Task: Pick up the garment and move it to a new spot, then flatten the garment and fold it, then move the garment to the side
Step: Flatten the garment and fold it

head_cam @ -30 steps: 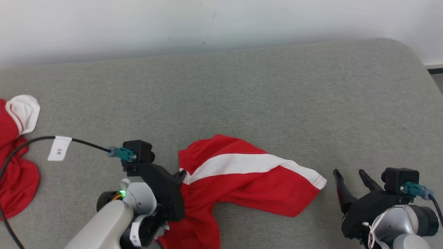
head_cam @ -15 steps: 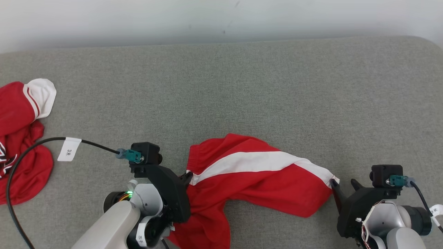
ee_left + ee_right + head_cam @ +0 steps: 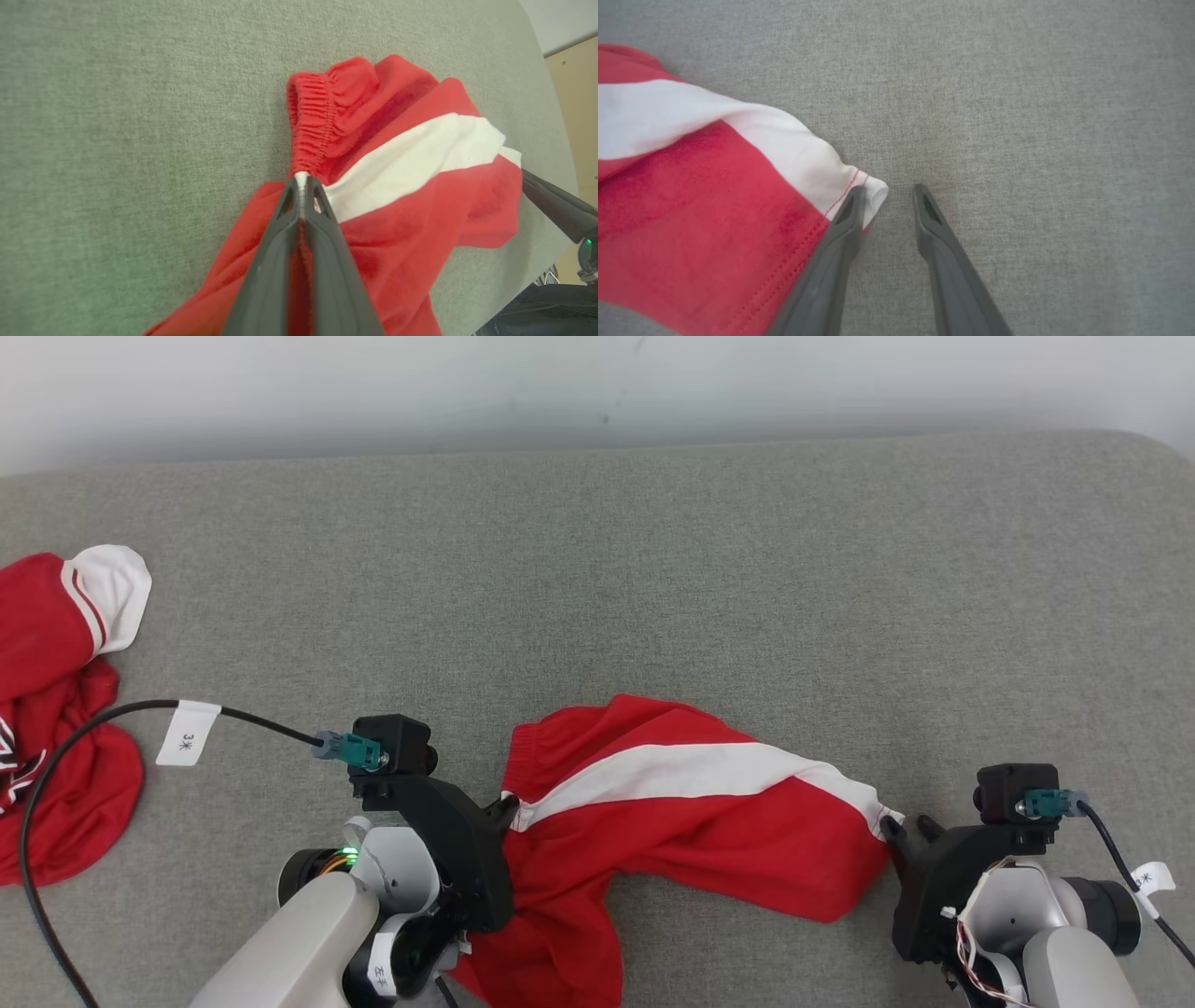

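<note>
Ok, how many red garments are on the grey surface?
2. One red garment with a white stripe lies near the middle, its waistband pinched in the left tool. Another red-and-white garment is bunched at the head view's left edge, partly cut off.

Cable tags, one partly legible.
A white tag point(image 3: 188, 735) on the black cable point(image 3: 84, 721) to the left gripper point(image 3: 509, 805) reads "3" plus a star-like character; the smaller tag point(image 3: 1146, 877) on the right cable point(image 3: 1108, 837) is too small to read.
</note>
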Motion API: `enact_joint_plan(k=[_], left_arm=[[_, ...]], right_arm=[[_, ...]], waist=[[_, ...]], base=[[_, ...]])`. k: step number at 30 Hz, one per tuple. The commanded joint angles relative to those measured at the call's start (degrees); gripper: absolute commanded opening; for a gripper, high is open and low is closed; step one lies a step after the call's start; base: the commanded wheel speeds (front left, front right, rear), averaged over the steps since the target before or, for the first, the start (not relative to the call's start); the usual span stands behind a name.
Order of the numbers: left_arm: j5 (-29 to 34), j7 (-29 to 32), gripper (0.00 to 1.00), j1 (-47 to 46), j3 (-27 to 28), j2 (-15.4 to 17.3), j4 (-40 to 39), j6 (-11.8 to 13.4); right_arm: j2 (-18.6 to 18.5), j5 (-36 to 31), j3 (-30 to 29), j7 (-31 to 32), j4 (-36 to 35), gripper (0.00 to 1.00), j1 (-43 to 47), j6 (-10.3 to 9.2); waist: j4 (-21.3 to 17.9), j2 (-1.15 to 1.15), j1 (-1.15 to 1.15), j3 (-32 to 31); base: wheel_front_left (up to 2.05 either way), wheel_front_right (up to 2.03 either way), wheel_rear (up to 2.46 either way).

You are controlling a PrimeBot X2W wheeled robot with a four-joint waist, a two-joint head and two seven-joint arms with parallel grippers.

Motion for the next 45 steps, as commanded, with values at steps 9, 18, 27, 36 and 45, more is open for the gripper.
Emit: enact_joint_plan(k=[9, 18, 27, 36, 45], left_arm=[[0.3, -0.4, 0.0, -0.1, -0.1, -0.1, -0.1, 0.2], [-1.5, -10.2, 0.0, -1.4, 6.1, -2.1, -1.4, -1.9], [-11.4, -12.4, 0.0, -8.4, 16.7, -3.8, -2.3, -7.0], [-16.4, -11.6, 0.0, -27.2, 27.9, -1.5, -0.8, -2.7], [-10.0, -23.2, 0.0, -41.3, 31.8, -0.1, 1.9, -5.3]], right_arm=[[0.0, -0.4, 1.1, 1.7, 2.2, 0.0, -0.4, 0.2], [0.0, 3.2, 2.5, -6.1, -2.8, 0.0, -4.7, 0.2], [-7.6, 13.5, 16.1, -15.1, -4.7, 0.0, -21.2, 0.2], [-17.0, 20.7, 27.7, -25.0, 7.3, 0.0, -49.6, 0.08], [-15.7, 12.5, 28.9, -40.2, 20.8, 0.0, -69.4, 0.07]], waist=[[0.7, 0.0, 0.0, 0.2], [0.3, 0.0, 0.0, 0.3], [-2.0, 0.0, 0.0, 4.9], [-4.8, 0.0, 0.0, 14.5], [-6.0, 0.0, 0.0, 17.4]], base=[[0.0, 0.0, 0.0], [0.0, 0.0, 0.0], [0.0, 0.0, 0.0], [0.0, 0.0, 0.0], [0.0, 0.0, 0.0]])
